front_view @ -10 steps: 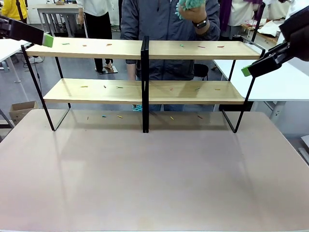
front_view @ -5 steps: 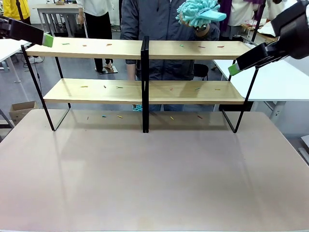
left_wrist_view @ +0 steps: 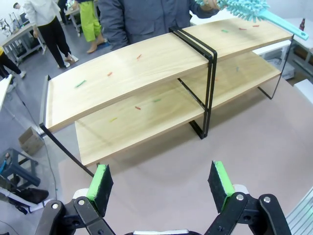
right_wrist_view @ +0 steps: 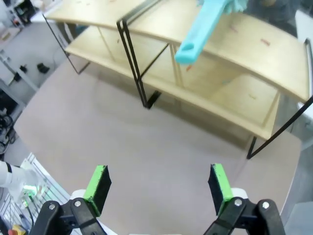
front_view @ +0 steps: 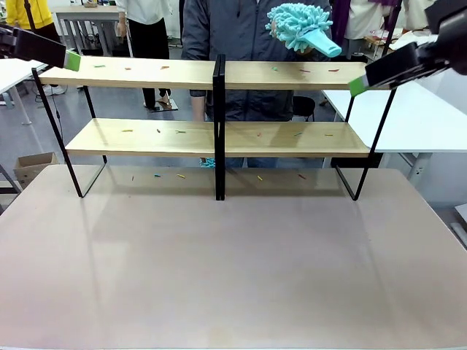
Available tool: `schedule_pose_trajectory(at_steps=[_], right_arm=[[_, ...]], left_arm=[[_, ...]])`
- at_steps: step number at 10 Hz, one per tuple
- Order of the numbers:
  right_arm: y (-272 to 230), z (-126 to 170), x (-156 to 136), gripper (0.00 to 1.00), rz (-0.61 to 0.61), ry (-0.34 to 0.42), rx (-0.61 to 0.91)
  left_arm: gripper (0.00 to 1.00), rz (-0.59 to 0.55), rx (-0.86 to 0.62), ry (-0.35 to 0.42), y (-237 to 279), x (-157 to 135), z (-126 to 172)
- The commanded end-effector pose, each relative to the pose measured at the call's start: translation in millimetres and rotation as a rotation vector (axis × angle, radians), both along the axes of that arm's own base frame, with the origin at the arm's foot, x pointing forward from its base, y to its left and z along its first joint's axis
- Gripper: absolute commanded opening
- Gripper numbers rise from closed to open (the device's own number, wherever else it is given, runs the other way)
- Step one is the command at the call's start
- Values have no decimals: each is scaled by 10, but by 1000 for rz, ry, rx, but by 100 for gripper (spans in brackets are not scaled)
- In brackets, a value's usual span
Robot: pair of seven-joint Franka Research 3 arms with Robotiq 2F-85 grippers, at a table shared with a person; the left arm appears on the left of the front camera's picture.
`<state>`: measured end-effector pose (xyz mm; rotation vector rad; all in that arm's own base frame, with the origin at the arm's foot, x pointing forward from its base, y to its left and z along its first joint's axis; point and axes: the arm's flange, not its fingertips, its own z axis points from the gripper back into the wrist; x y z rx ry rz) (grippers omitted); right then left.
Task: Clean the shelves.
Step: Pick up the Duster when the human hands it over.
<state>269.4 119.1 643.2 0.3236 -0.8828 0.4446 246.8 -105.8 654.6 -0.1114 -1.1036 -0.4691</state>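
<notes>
The right claw (right_wrist_view: pixel 159 188) is wide open and holds nothing. It hangs up high by the right end of the shelves (front_view: pixel 146 73). The left claw (left_wrist_view: pixel 161 183) is open and empty too, by the left end. The shelves stand at the far side of the table (front_view: pixel 233 277), with small coloured bits (front_view: pixel 180 132) on both boards. A person (front_view: pixel 241 29) holds out a fluffy blue duster (front_view: pixel 295 18), handle toward the right claw. This looks like the hand-over step. Next, the right claw should put its 2 fingers around the handle and close.
</notes>
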Motion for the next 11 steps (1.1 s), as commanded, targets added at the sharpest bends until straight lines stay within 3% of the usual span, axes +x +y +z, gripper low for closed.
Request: schedule_pose_trajectory(at_steps=[1,9,11], right_arm=[[-6,-79,-31,100,22,-70,45],[-105,-124,-27,100,-46,-77,92],[-135,-134,-115,100,-26,-18,92]], left_arm=[[100,0,-4,-9,-1,4,6],[100,0,-4,-9,-1,4,6],[100,0,-4,-9,-1,4,6]])
